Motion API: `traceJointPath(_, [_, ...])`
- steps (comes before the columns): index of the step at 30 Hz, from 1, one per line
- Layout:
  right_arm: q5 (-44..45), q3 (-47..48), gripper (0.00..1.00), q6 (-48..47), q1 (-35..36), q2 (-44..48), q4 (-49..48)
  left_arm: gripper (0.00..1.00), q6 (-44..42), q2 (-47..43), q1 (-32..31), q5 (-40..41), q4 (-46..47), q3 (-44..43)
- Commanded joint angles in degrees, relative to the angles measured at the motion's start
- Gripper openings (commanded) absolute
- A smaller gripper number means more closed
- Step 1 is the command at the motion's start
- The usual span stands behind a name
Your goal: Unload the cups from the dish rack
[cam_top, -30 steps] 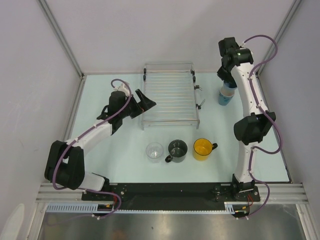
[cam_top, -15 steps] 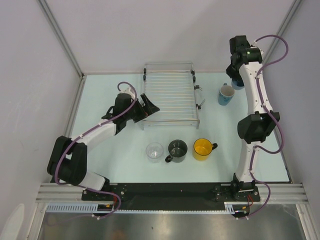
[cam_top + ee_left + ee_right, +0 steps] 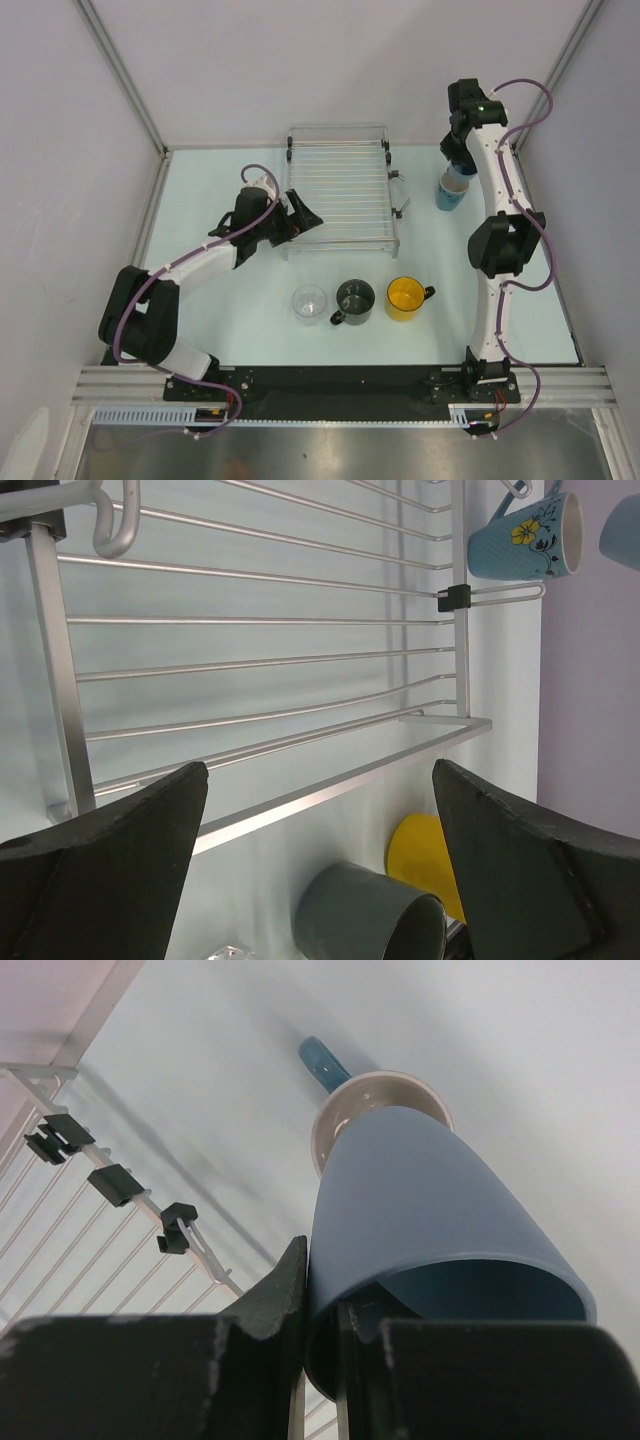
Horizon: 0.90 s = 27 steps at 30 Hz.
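Observation:
The silver wire dish rack (image 3: 338,195) stands at the table's middle back with no cups on its bars. The clear glass tumbler (image 3: 309,303), dark grey mug (image 3: 354,299) and yellow mug (image 3: 405,297) stand in a row in front of it. The blue handled mug (image 3: 449,196) stands right of the rack. My right gripper (image 3: 458,162) is shut on the rim of the pale blue cup (image 3: 430,1210), holding it directly over the blue mug's mouth (image 3: 375,1110); I cannot tell if they touch. My left gripper (image 3: 300,215) is open and empty at the rack's near left corner (image 3: 75,730).
In the left wrist view the grey mug (image 3: 370,920) and yellow mug (image 3: 430,865) lie beyond the rack's front rail, and the blue mug (image 3: 525,535) sits past its right side hooks. Grey walls close the table at the back and both sides.
My right gripper swung back and to the right with the pale blue cup, then returned over the blue mug. My left gripper moved right, closer to the rack's near left corner.

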<state>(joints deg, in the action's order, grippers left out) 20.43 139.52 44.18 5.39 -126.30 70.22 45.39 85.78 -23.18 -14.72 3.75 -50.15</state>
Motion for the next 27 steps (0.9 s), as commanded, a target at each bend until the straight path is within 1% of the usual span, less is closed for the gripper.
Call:
traceJointPath(1, [0.3, 0.7, 0.00, -0.5, -0.1, -0.2, -2.5, 0.99, -1.3, 1.0, -0.7, 0.0, -0.6, -1.6])
traceJointPath(13, [-0.7, 0.7, 0.00, -0.4, -0.9, -4.6, -3.2, 0.99, -1.4, 2.2, -0.9, -0.1, -0.9, -2.0])
traceJointPath(18, [-1.3, -2.5, 0.00, -0.1, -1.0, -5.2, -5.3, 0.99, -1.3, 2.7, -0.9, -0.3, -1.0, -2.2])
traceJointPath(24, [-1.8, -4.2, 0.00, -0.4, -0.9, -6.2, -6.2, 0.99, -1.4, 3.3, -1.1, -0.7, -1.2, -2.1])
traceJointPath(25, [-1.8, -4.3, 0.06, -0.7, -0.9, -6.1, -6.5, 0.99, -1.4, 3.3, -1.2, -0.7, -1.2, -2.1])
traceJointPath(27, [-1.9, -4.7, 0.14, -1.1, -0.9, -5.4, -7.3, 0.99, -1.4, 3.4, -1.3, -0.8, -1.2, -2.1])
